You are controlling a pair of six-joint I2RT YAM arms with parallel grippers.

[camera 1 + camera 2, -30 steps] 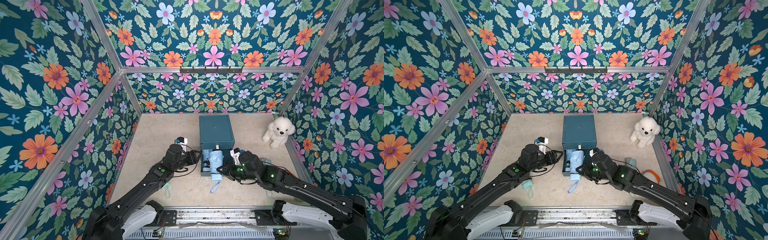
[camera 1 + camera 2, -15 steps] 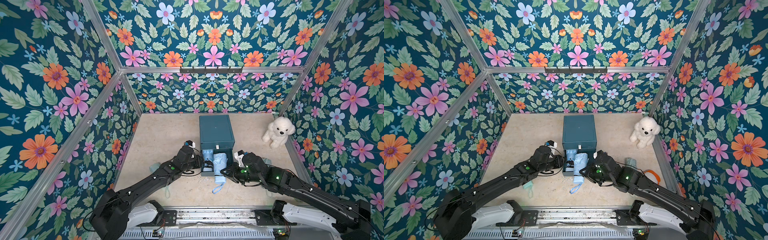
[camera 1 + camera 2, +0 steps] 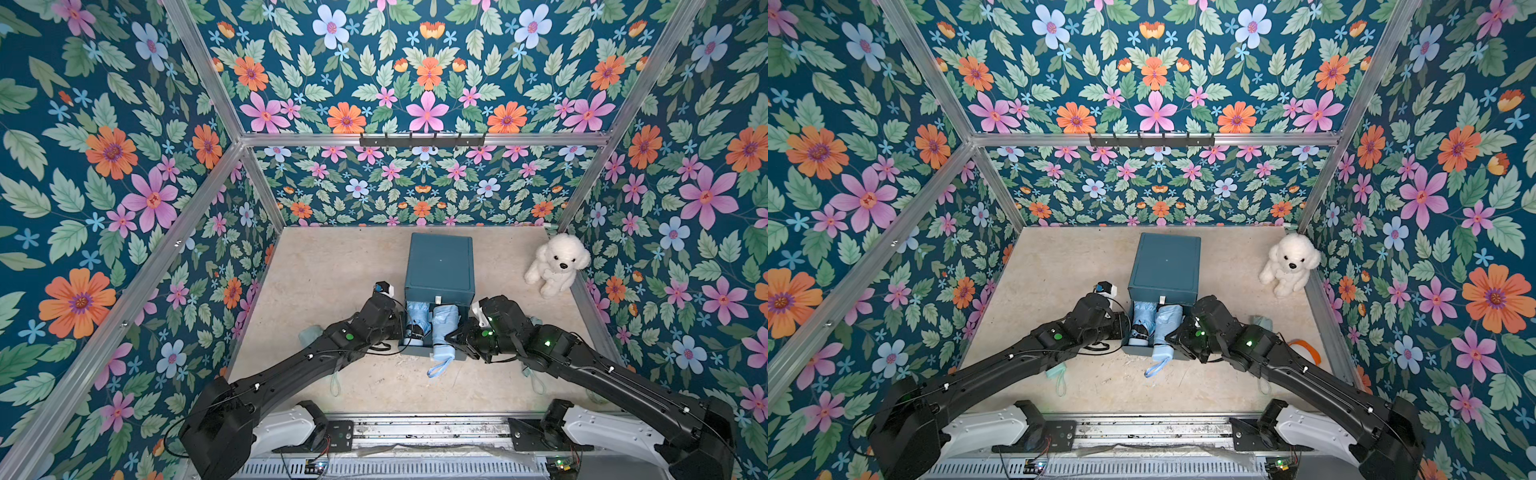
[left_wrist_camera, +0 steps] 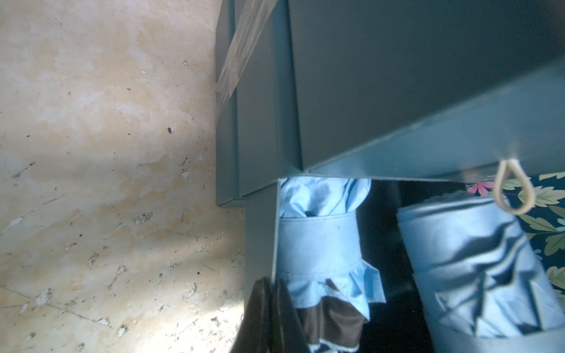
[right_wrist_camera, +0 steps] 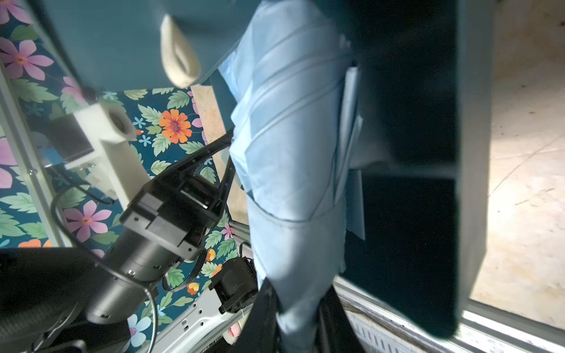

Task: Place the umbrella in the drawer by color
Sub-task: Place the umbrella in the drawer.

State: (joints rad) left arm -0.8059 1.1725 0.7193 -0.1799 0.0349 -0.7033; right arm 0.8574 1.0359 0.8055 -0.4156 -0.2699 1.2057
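We're nearly done: right hand [image 5: 296, 308] grips the blue umbrella [image 3: 444, 328], in the drawer [image 4: 260, 238] but overhanging its near edge; left hand [image 4: 270, 305] pinches its wall

Blue folded umbrella [image 3: 444, 328] in open drawer [image 3: 413, 351]

Both top views give you bright, even light: floral walls [image 3: 124, 166] and beige floor [image 3: 332, 266] read sharp, shadows are faint, and the wide lens stretches the pattern toward the edges. Your left wrist view shows a dark cabinet [image 4: 397, 76], a blurred cord loop [image 4: 512, 189] and pale glare on the floor. In the right wrist view the light blue umbrella [image 5: 290, 137] looks soft, the drawer [image 5: 406, 229] interior nearly black.
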